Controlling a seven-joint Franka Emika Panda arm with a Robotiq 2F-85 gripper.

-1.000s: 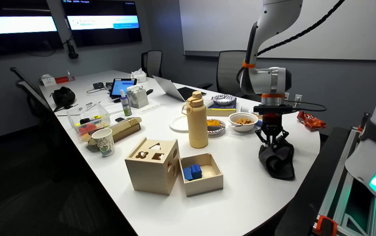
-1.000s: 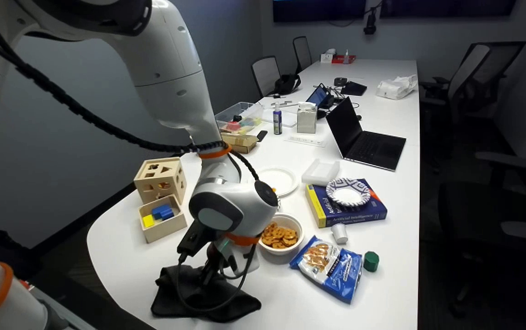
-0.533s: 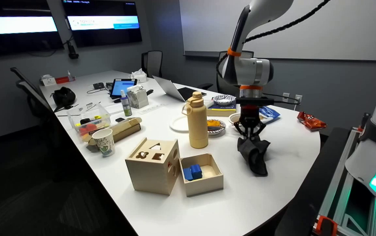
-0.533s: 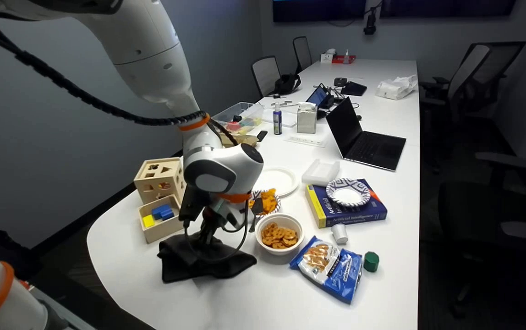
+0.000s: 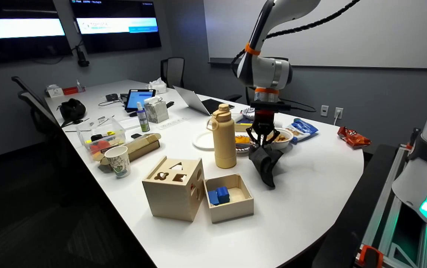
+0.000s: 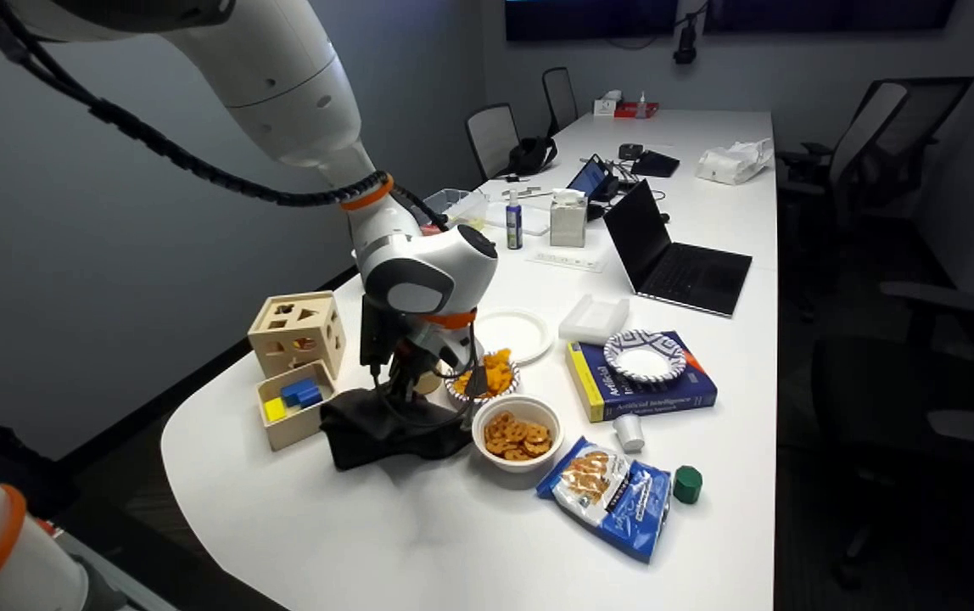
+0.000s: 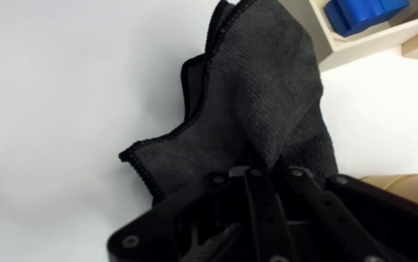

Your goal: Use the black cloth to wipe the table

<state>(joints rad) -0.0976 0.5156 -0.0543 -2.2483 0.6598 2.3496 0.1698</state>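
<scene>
White arm, orange bands, ridged black cable, green-lit base, black fingers (pale screw heads showing)

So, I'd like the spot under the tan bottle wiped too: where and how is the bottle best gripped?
Probably by its cap, coming straight down from above: the tan bottle stands upright, its cap narrowing above the body. I'd close across the cap clear of the handle loop jutting from one side. The gripper would first have to release the black cloth.

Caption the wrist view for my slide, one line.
Fingers pinching a bunched black cloth over the white table, near an open wooden box with something blue inside.
</scene>
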